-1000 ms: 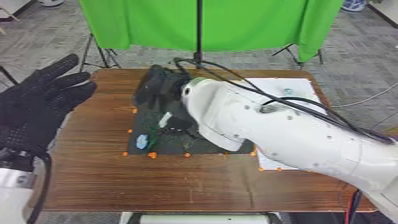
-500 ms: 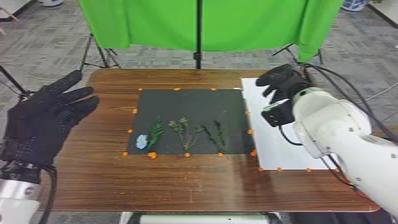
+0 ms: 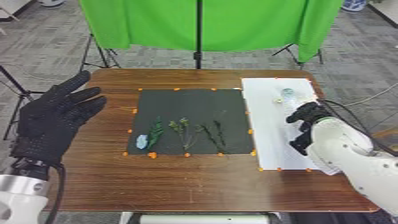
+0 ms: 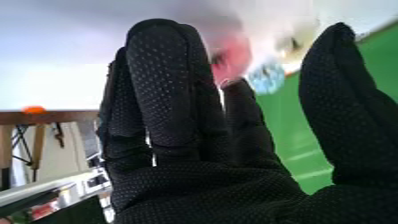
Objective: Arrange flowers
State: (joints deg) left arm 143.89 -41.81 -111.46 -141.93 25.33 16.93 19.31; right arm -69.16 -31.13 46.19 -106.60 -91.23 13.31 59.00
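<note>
Head view: right hand (image 3: 310, 112) over sheet (image 3: 264, 107)

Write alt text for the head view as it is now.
A robot's right hand is over a white sheet on the right of a brown table. Green sprigs and a pale blue piece lie on a dark mat beside the sheet; the left hand is at the left, fingers straight.

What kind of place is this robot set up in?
Probably a robotics lab or test room: a green cloth hangs behind the table, tripod legs stand on the carpeted floor, and orange markers edge the dark mat.
</note>
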